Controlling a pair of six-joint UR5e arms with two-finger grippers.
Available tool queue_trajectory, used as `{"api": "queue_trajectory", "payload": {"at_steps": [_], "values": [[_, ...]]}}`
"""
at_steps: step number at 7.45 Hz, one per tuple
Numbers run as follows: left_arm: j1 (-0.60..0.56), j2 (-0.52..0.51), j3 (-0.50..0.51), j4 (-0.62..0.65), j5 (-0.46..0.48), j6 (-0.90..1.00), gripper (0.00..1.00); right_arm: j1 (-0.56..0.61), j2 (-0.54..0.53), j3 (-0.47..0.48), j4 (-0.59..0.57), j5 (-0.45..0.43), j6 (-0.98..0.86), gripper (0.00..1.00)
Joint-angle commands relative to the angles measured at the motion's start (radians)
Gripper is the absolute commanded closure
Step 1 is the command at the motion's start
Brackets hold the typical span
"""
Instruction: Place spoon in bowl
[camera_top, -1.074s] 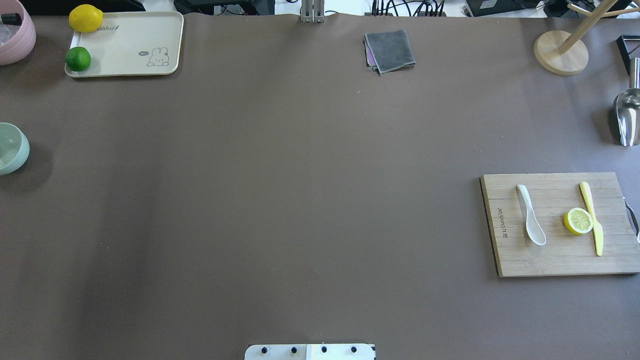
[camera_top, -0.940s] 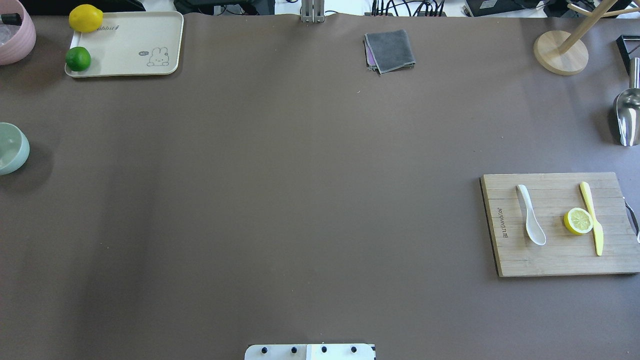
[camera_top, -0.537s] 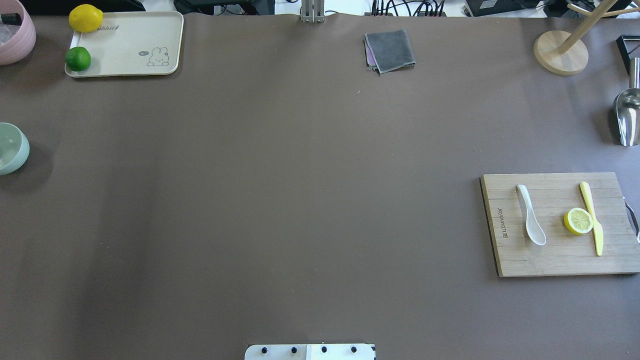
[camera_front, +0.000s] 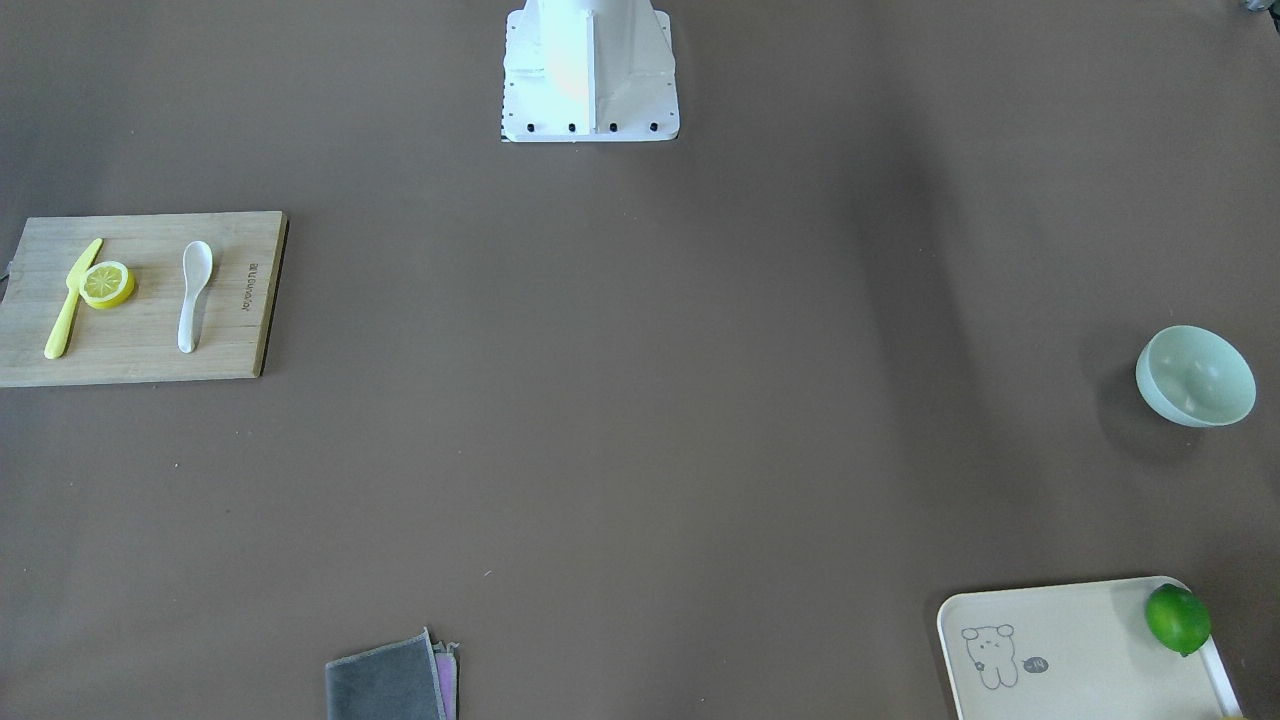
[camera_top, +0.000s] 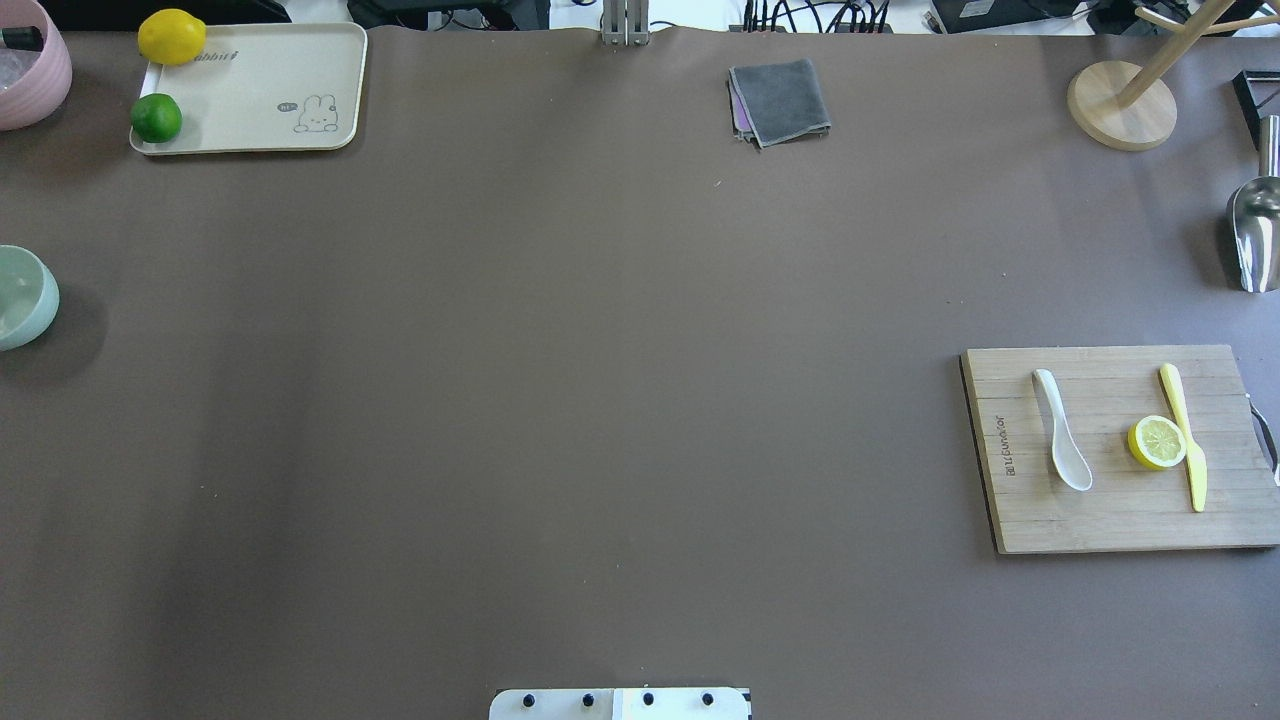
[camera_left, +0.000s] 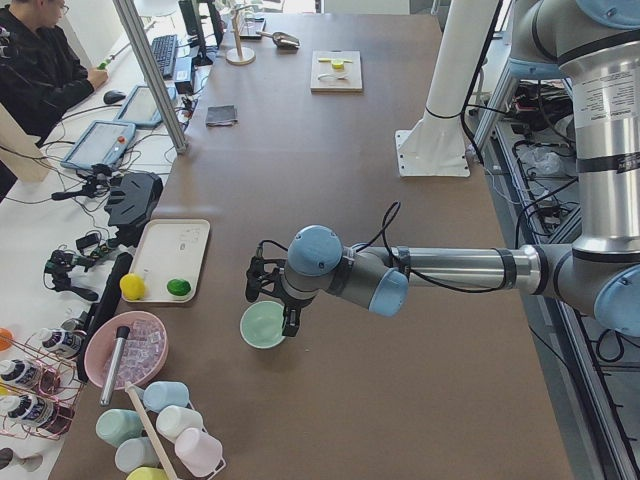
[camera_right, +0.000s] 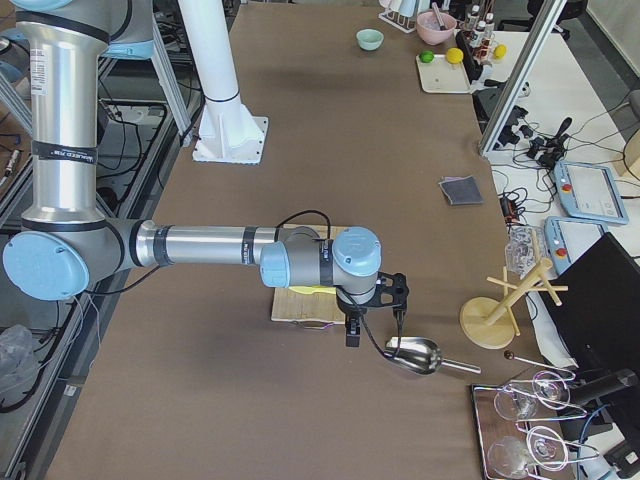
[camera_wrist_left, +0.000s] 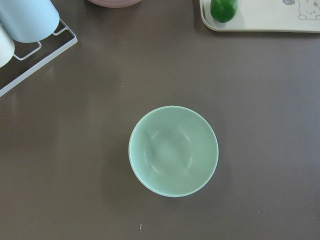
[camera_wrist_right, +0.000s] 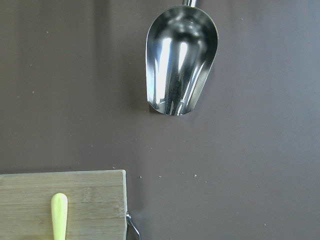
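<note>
The white spoon lies on a wooden cutting board at the table's right; it also shows in the front-facing view. The mint-green bowl stands empty at the far left edge and fills the middle of the left wrist view. My left gripper hovers over the bowl; it is open. My right gripper hangs past the board's outer end, near a metal scoop; it is open too.
A yellow knife and a lemon slice share the board. The metal scoop lies beyond it. A cream tray holds a lime and a lemon. There is also a pink bowl, a grey cloth and a wooden stand.
</note>
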Motion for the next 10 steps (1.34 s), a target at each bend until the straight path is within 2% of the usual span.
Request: {"api": "queue_trajectory", "payload": {"at_steps": [1, 8, 9, 10], "values": [[0.0, 0.0, 0.0, -0.001, 0.001, 0.0, 0.02, 0.0, 0.0, 0.0, 0.0, 0.002, 0.0, 0.0], [0.001, -0.002, 0.015, -0.006, -0.001, 0.005, 0.02, -0.011, 0.002, -0.002, 0.0, 0.003, -0.009, 0.0], [0.003, -0.003, 0.057, -0.027, 0.001, 0.014, 0.02, -0.012, 0.002, 0.0, 0.0, 0.003, -0.006, 0.0], [0.003, -0.017, 0.141, -0.109, 0.001, 0.017, 0.02, -0.02, 0.005, -0.002, 0.0, 0.003, -0.001, 0.0]]}}
